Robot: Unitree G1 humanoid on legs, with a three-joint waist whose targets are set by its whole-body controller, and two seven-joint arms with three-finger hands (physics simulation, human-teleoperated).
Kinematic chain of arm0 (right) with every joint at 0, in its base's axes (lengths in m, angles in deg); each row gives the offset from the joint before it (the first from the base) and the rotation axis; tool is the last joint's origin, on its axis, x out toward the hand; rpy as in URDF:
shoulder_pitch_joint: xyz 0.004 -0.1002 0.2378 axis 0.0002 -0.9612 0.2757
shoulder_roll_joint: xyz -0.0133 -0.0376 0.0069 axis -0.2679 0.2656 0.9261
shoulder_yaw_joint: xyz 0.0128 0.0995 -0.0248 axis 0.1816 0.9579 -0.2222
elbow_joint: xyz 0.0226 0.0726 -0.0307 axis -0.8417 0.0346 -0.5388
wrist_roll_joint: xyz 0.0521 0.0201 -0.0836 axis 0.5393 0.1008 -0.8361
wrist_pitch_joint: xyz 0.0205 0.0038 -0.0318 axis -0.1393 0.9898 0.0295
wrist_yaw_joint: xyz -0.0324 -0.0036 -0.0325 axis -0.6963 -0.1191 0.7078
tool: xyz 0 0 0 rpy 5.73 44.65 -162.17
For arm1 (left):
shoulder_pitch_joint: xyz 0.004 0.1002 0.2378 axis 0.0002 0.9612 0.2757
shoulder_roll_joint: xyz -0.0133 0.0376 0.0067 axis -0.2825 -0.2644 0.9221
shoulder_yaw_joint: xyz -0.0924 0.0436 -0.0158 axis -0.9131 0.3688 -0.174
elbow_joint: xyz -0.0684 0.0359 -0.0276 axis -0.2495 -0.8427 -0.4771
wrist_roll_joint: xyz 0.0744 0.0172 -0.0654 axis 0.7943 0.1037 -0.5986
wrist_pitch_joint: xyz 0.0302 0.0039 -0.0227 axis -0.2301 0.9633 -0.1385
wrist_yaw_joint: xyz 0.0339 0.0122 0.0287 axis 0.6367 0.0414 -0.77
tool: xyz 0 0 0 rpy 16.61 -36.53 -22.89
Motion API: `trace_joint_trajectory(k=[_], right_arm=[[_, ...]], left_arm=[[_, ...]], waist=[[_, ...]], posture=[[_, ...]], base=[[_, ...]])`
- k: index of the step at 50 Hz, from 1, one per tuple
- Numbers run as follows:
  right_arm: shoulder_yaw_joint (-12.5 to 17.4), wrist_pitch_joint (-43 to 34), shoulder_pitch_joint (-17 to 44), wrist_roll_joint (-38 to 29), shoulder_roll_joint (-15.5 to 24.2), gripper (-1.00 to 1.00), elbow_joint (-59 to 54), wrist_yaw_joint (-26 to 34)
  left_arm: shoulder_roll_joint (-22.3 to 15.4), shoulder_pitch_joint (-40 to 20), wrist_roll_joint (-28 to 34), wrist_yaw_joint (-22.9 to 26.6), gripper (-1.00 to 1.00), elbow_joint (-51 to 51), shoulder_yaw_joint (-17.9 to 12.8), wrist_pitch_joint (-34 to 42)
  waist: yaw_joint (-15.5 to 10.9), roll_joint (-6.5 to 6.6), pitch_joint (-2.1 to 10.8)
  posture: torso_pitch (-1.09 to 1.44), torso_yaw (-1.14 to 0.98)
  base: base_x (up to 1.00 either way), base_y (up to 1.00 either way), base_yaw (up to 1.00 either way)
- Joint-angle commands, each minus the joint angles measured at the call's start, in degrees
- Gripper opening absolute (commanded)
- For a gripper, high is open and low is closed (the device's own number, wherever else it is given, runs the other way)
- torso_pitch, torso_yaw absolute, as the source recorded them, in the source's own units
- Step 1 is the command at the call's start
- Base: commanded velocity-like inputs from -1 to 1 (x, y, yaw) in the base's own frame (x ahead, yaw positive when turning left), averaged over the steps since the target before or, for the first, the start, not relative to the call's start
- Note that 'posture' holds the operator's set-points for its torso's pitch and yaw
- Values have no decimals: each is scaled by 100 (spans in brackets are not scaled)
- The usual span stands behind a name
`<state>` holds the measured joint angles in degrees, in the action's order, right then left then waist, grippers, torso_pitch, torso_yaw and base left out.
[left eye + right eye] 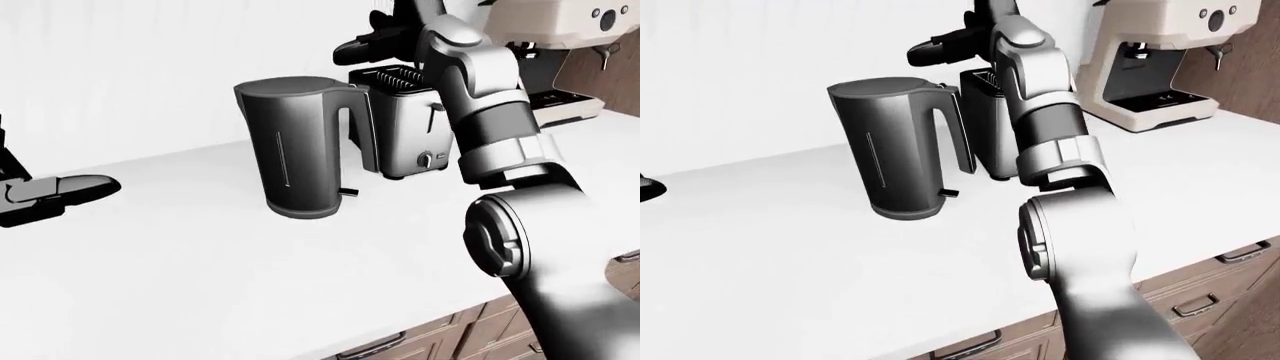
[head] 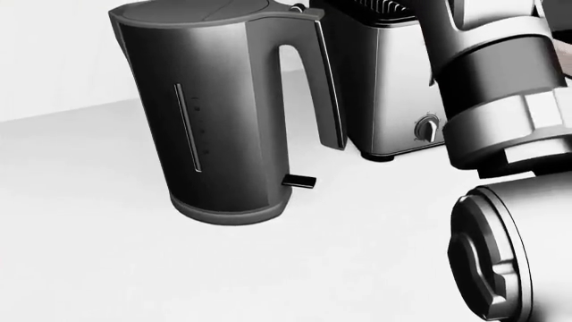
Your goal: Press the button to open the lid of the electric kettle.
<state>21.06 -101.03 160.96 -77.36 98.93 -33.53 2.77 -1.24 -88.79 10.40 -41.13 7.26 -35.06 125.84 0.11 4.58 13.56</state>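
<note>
The dark grey electric kettle (image 1: 300, 146) stands upright on the white counter (image 1: 200, 270), its lid shut and its handle to the right. A small button (image 2: 295, 8) sits at the top of the handle, and a switch lever (image 2: 300, 181) sticks out at the base. My right arm rises on the right. My right hand (image 1: 350, 49) hovers, fingers extended, above and to the right of the kettle's lid, not touching it. My left hand (image 1: 60, 191) is held open and empty above the counter at the far left.
A steel toaster (image 1: 405, 120) stands close behind the kettle's handle, under my right hand. A cream coffee machine (image 1: 1150, 60) is at the top right. Wooden drawers (image 1: 1200, 304) run below the counter edge.
</note>
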Motion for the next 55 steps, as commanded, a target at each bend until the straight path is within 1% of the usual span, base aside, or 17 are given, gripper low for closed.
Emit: trace_joint_trajectory(k=[1,16,27,47,53,55], right_arm=[[32,183,244,9,45,100,174,-14],[59,518,328,-40,36,100,-206,-123],[40,860,247,-196,31,100,-457,-169],[75,918,271,-224,22,100,-555,-229],[141,1149,367,-240,3,100,-825,-663],[136,1226,387,-278,14,100,-917,-819]], left_arm=[[-112,-104,8,2,100,71,-73,-143],[-75,-86,46,4,100,77,-21,-177],[-67,-97,61,11,100,83,-20,-168],[-69,-83,53,31,100,91,-64,-155],[-60,-61,72,43,100,70,-55,-193],[-88,-91,34,30,100,81,-93,-148]], waist=[[0,22,67],[-4,26,72],[1,28,79],[2,26,83],[-7,30,82],[-10,31,82]], posture=[[-40,0],[-40,0],[-40,0],[-40,0],[-40,0],[-40,0]], base=[[0,0,0],[0,0,0],[0,0,0],[0,0,0],[0,0,0],[0,0,0]])
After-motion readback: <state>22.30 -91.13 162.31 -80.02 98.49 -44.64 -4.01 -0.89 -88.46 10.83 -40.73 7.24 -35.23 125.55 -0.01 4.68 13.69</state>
